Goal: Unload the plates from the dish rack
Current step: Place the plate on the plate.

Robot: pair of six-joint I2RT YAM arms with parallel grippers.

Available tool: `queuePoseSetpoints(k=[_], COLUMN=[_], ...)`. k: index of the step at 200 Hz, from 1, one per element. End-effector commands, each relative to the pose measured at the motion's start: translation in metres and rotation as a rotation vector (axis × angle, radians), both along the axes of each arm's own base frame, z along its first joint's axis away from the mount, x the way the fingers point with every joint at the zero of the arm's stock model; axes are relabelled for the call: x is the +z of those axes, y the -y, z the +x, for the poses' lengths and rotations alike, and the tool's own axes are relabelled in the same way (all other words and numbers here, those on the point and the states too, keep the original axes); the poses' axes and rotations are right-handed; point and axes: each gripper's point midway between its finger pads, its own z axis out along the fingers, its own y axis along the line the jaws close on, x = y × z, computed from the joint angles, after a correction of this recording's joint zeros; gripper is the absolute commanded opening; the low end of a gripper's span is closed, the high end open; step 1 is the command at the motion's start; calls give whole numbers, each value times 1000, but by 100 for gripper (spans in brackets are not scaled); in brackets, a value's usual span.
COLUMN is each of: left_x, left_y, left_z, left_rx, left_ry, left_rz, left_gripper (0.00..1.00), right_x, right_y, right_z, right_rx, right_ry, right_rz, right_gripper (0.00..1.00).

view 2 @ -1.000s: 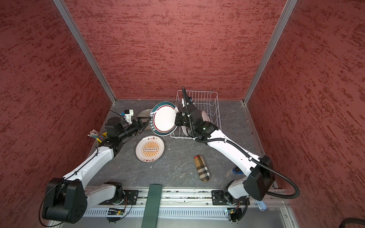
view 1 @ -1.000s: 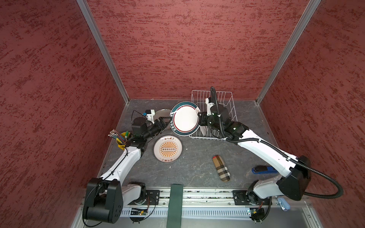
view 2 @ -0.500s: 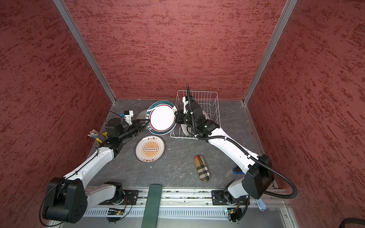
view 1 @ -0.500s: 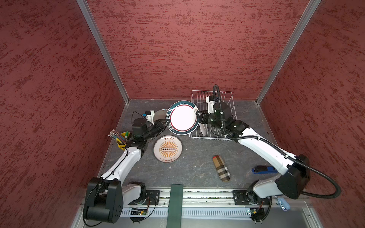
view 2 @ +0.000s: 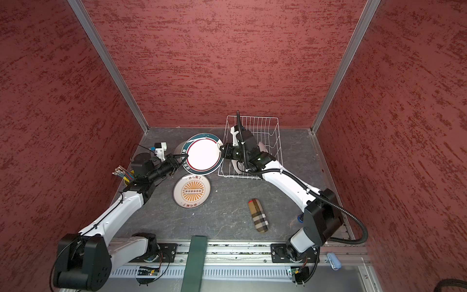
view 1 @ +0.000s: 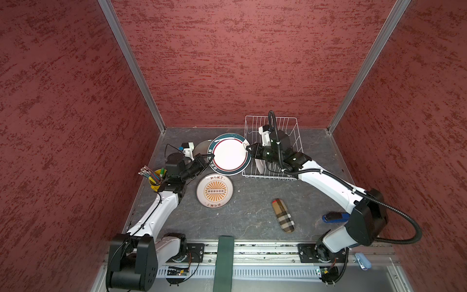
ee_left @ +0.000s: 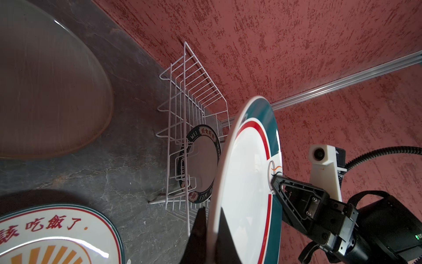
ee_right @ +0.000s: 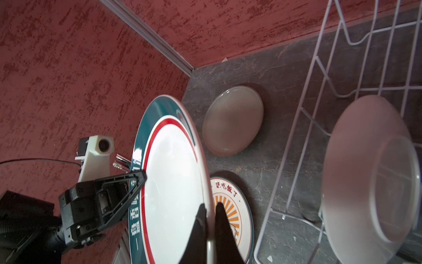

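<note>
Passing a dish from arm to arm, the robot holds the green-rimmed plate clear of the table, tilted up towards its edge just outside the dish rack. The left pincer is clenched on the rim at one side and the right pincer straddles the rim opposite. Whether the right pincer is pinching or only sits loosely around the rim cannot be told. The handover looks likeliest to go well if the right pincer opens wide and draws straight back off the rim before the left arm moves, since a one-sided hold on glazed ware may let the plate pivot or slip. The left arm would then do best to lower it slowly and flat onto bare table, clear of the sunburst plate, the grey-beige plate and the rack's wires. The plate is glossy, with a white well, a red ring and a broad dark green border that carries white lettering and a small emblem near the right pincer. In the rack a dark-rimmed plate stands upright, not yet unloaded.
</note>
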Motion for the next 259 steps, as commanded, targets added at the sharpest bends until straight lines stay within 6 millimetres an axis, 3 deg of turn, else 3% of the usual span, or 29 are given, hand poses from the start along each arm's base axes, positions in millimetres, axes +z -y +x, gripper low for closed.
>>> queuePoseSetpoints(k=[1,8,19,36,74,109,183,259], left_x=[5,5,4,2,-14,-34,-87,-138], left_y=[-8,-10,-13,-19,-36,-50,-65,-70], left_z=[-1,-2,-4,-7,-21,-40,-73,-81], left_rx=[34,43,56,80,146,202,280,322], left_ry=[27,26,24,19,-25,-72,-212,-302], left_rz=[13,17,25,51,166,227,242,212], left_gripper=[0,0,0,0,0,0,0,0], right_x=[28,28,30,32,40,43,35,36], right_y=[-7,-6,-1,9,40,53,58,58], right_z=[3,3,5,7,13,15,18,19], right_rx=[33,31,19,-15,-101,-132,-142,-141], right_ry=[60,58,59,71,99,115,107,111], right_rz=[57,53,47,32,-20,-51,-65,-63], right_gripper=[48,63,79,87,89,89,88,88])
